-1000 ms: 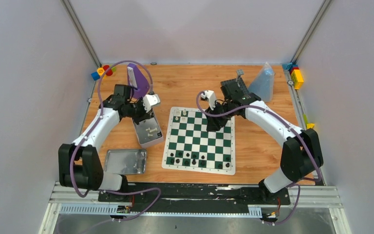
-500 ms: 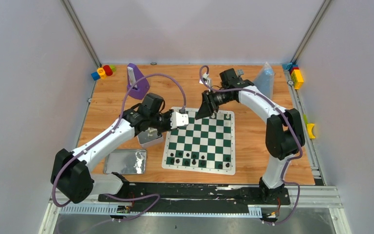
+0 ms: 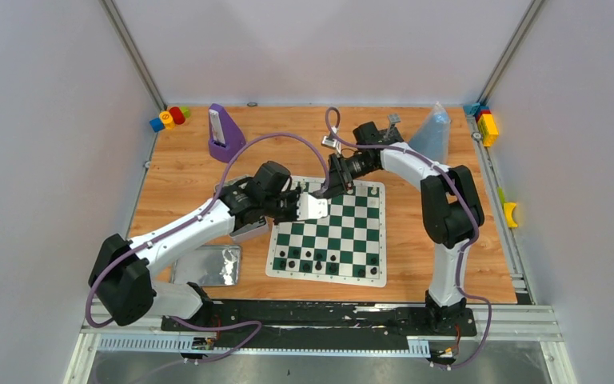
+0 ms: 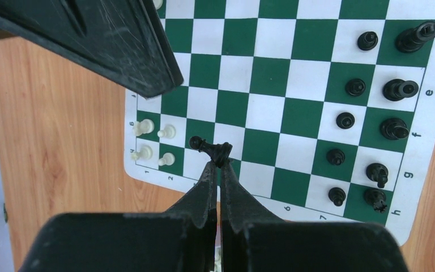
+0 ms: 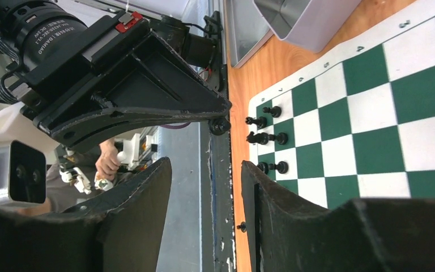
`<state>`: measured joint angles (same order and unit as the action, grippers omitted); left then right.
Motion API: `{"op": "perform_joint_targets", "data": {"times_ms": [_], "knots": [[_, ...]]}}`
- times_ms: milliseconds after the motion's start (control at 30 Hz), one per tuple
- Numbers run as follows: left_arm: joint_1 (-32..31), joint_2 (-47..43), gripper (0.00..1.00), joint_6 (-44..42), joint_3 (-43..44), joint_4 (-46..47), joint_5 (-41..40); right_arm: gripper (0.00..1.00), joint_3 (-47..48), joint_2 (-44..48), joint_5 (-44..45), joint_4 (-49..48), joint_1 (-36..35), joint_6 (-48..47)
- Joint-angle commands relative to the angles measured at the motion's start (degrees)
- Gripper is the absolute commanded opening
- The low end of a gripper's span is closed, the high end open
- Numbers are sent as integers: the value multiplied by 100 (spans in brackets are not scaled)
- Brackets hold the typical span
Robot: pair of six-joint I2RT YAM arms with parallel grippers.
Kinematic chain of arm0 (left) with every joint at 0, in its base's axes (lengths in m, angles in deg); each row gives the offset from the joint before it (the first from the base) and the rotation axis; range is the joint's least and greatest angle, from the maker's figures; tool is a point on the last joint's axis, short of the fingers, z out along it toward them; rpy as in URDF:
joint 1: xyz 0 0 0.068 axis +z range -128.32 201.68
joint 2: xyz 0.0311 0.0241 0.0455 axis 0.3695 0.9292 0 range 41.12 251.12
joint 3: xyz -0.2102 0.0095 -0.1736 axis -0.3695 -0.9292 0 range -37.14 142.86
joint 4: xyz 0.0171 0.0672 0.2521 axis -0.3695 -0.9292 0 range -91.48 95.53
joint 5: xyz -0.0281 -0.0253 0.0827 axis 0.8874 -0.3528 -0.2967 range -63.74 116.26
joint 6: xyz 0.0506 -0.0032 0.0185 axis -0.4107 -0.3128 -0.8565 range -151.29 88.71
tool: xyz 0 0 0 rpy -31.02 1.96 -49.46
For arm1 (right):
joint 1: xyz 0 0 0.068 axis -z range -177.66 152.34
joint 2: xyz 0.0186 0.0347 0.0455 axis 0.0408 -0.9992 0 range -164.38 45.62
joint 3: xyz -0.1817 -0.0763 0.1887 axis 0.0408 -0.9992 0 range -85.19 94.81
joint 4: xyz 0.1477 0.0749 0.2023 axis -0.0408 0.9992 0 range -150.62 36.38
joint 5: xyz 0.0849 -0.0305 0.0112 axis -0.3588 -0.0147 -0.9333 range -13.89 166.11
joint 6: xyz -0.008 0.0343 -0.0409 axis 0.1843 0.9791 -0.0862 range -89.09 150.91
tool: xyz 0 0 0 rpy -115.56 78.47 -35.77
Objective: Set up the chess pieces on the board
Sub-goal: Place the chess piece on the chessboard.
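Observation:
The board (image 3: 340,232) lies mid-table, green and white. Black chess pieces (image 3: 320,260) line its near edge, and a few white ones (image 3: 296,188) stand at its far left corner. My left gripper (image 4: 220,164) is shut on a black piece (image 4: 218,152), which lies sideways at the fingertips above the board (image 4: 272,73) near the white pieces (image 4: 153,144). In the top view the left gripper (image 3: 313,206) hangs over the board's far left part. My right gripper (image 5: 205,170) is open and empty, hovering just behind it at the far left corner (image 3: 328,186).
A white box (image 3: 248,228) and a metal tin lid (image 3: 205,264) sit left of the board. A purple stand (image 3: 225,132), coloured blocks (image 3: 168,118) and a clear bag (image 3: 432,136) are at the back. More blocks (image 3: 486,124) lie far right.
My left arm swung from the white box rightward over the board, carrying the black piece. The right gripper shifted left toward the board's far corner and its jaws widened.

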<state>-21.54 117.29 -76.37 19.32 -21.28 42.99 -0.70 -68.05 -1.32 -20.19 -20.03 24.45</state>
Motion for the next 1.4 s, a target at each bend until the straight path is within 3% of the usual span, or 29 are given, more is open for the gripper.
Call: {"op": "perform_joint_targets", "data": {"times_ms": [0, 500, 1367], "knots": [[-156, 49, 0, 104, 200, 284, -224, 50, 125, -107, -469, -141, -162, 21], [-412, 51, 0, 118, 190, 333, -405, 48, 258, -404, -389, -105, -352, 57], [-481, 148, 0, 87, 165, 365, -538, 26, 420, -607, -414, 95, -507, -54]]}}
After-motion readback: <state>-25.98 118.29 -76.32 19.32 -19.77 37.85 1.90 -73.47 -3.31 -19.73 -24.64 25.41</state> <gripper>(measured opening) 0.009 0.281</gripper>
